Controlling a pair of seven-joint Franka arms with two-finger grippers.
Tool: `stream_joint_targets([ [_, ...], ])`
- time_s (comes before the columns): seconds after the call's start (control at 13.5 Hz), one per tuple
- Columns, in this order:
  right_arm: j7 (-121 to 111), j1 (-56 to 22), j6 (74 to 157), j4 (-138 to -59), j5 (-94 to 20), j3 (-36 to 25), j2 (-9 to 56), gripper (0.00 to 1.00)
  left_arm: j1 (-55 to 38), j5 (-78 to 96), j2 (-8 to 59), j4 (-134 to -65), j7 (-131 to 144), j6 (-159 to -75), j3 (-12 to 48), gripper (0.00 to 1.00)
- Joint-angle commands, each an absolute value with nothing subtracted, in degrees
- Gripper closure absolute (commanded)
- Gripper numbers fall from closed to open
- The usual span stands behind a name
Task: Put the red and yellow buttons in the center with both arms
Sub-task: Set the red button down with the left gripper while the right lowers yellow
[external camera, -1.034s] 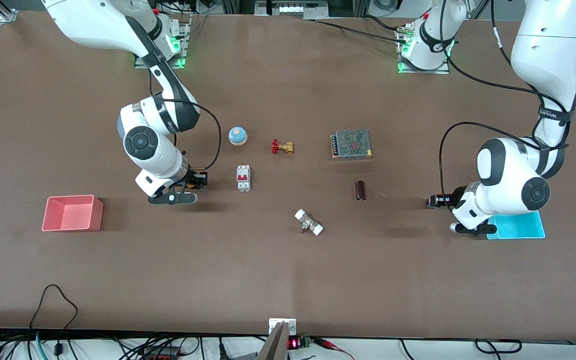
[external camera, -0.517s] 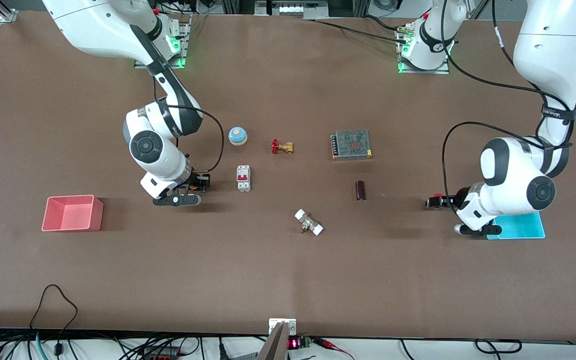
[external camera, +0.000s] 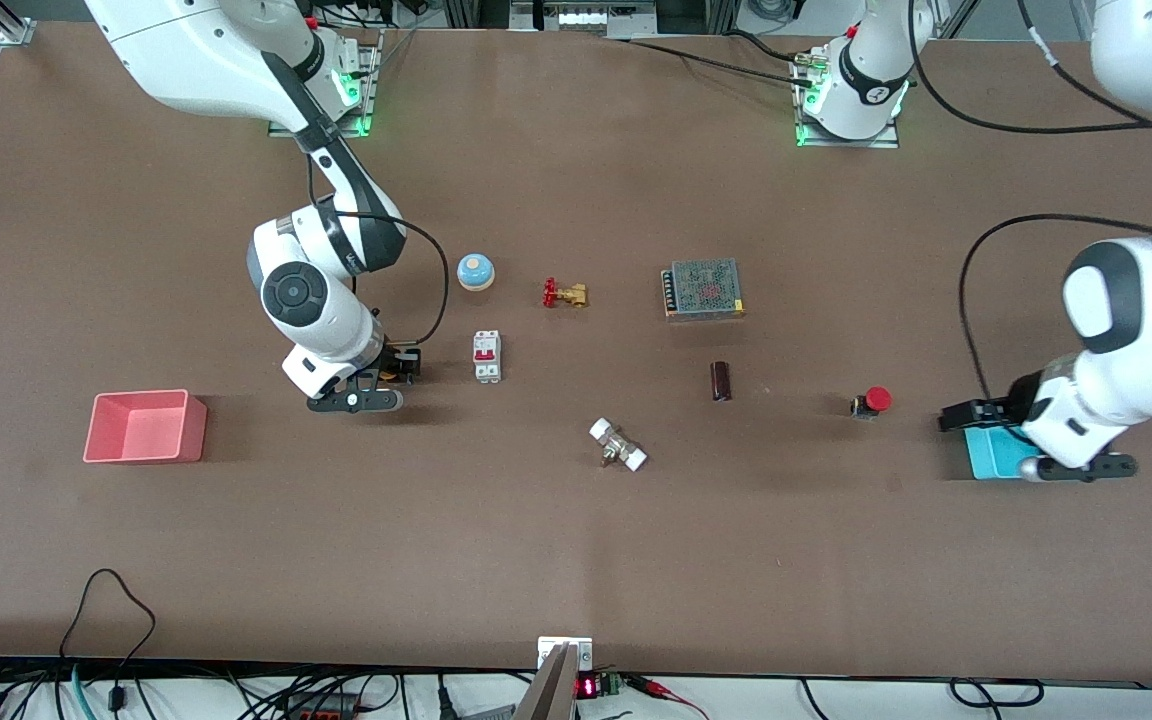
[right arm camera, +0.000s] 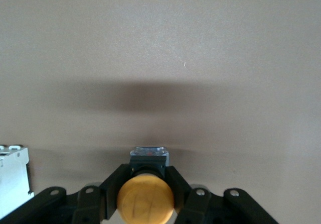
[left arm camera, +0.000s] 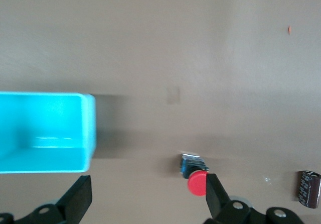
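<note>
Meanwhile, right gripper [right arm camera: 145, 196] clamped on yellow button [right arm camera: 145, 199]; left gripper [left arm camera: 145, 199] wide apart, empty, beside red button [external camera: 875, 400].

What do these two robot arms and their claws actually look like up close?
Both are bulky, rounded, glossy white arms with dark grey-black bands and round black caps at the joints. A thin black cable loops loosely beside each forearm. Green lights glow at their bases. The left gripper and the right gripper are black, with two flat black fingers on bolted brackets.

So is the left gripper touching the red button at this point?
Apart. The front view shows bare table between the red button and the left gripper, which is over the cyan bin, fingers open.
</note>
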State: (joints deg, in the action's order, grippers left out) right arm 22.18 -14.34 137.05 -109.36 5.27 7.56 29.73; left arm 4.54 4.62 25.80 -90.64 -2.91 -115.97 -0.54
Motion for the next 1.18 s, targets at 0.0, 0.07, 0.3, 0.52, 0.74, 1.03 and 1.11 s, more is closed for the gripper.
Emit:
stream_joint_targets([
  [0.0, 23.38, -14.77, 138.52, -110.3, 6.42, 7.03, 29.71, 0.5, 4.22, 2.02, 24.87, -83.45, -0.72, -108.67, -0.7, 0.0],
  [0.07, 23.47, -14.77, 138.52, -110.3, 6.42, 7.03, 29.71, 0.38, 4.22, 2.02, 24.79, -80.97, 0.6, -105.41, -0.7, 0.0],
  [0.3, 23.47, -14.77, 138.43, -110.3, 6.33, 7.03, 29.71, 0.26, 4.22, 1.93, 23.91, -75.25, 3.94, -98.02, -0.7, 0.0],
  [0.52, 23.38, -14.68, 138.25, -109.87, 6.15, 7.03, 29.36, 0.07, 5.18, 2.02, 23.56, -70.76, 4.92, -92.91, -0.7, 0.0],
  [0.74, 22.33, -14.07, 133.8, -108.73, 5.19, 6.51, 22.88, 0.0, 5.45, 2.2, 23.55, -70.58, 5.01, -92.99, -1.05, 0.0],
  [1.03, 11.22, -8.02, 115.62, -102.41, 1.51, 6.42, 10.4, 0.0, 5.1, 2.29, 18.31, -77.3, 4.39, -99.37, -1.23, 0.0],
  [1.11, 6.73, -5.56, 111.05, -100.04, 0.1, 5.98, 8.11, 0.0, 5.18, 2.81, 15.93, -81.43, 4.31, -102.8, -1.23, 0.0],
])
